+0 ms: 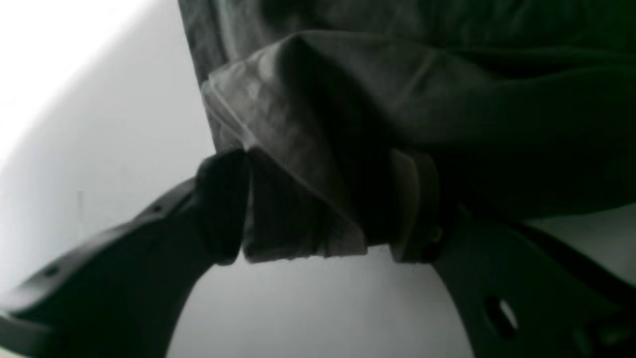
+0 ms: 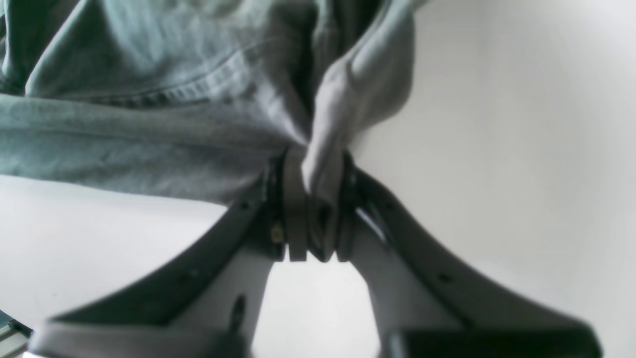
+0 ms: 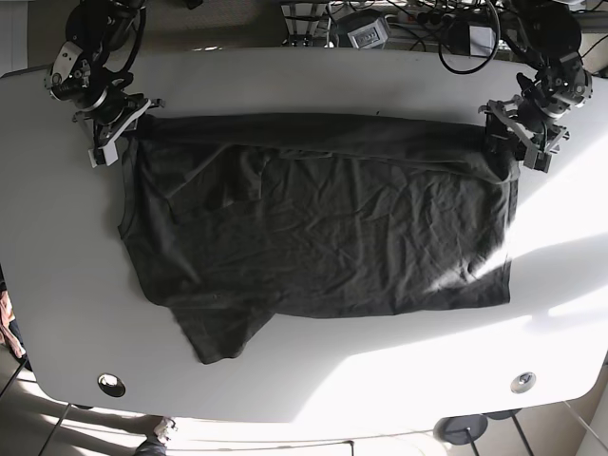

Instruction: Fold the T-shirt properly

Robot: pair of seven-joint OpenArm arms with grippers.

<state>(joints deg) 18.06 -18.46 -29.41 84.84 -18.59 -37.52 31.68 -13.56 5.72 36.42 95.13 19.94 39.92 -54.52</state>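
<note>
Two holes sit in the table's near edge, one [image 3: 111,384] toward the left and one [image 3: 522,382] toward the right, on the white table [image 3: 313,81]. One dark T-shirt [image 3: 313,223] lies on it, spread wide across the middle, wrinkled, with one corner drooping toward the near left and a patch of sunlight falling over its right side. Two arms work it, one at each far corner. At the far left of the base view, the right gripper [image 3: 122,133] pinches the shirt's far left corner; the right wrist view shows its two fingers [image 2: 297,209] pressed together on a bunched fold of grey-green cloth with a stitched hem running beside it. At the far right, the left gripper [image 3: 508,138] is closing on the far right corner; in the left wrist view, its fingers [image 1: 221,206] have loose dark cloth between them, still standing wide apart around it. Between the two grippers, the shirt's far edge runs nearly straight. Beyond the table's far edge lie cables [image 3: 465,43] and some gear, too cluttered to count.
</note>
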